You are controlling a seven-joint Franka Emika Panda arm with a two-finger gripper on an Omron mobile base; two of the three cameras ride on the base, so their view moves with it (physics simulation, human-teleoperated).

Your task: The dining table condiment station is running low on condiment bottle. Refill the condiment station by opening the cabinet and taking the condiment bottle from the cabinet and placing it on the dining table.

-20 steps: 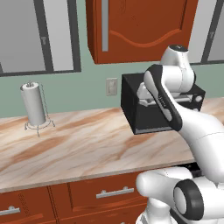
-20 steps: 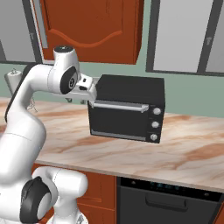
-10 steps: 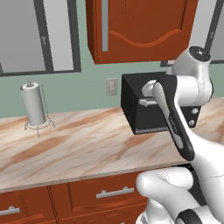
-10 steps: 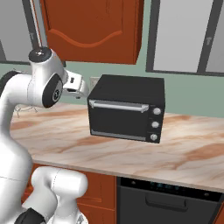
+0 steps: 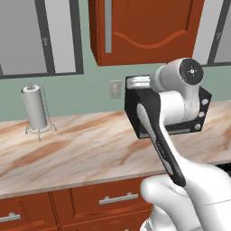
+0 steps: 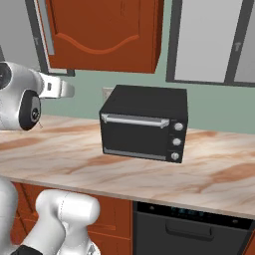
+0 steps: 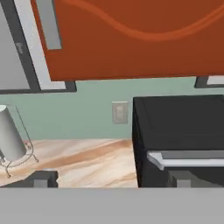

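Observation:
The cabinet (image 5: 146, 31) hangs on the wall above the counter, a red-brown door with an arched panel, and it stands shut. Its vertical silver handle (image 5: 108, 25) runs along the door's left side; the hand view catches the handle's lower end (image 7: 48, 24) at top left. My gripper (image 7: 113, 179) is open, its two dark fingertips (image 7: 41, 178) far apart with nothing between them. It hovers below the cabinet (image 7: 131, 39), facing the wall near the oven's left side. The condiment bottle is hidden. The dining table is out of view.
A black toaster oven (image 6: 144, 124) stands on the marble wall counter (image 5: 81, 149), partly behind my arm. A paper towel holder (image 5: 35, 108) stands at the counter's left. Grey-paned panels (image 5: 40, 36) flank the cabinet. A wall outlet (image 7: 119, 112) sits under it. Drawers (image 5: 117, 198) lie below.
The gripper has opened wide from a partly closed stance. The arm has swung and lifted the hand higher in front of the oven. The base has stayed put.

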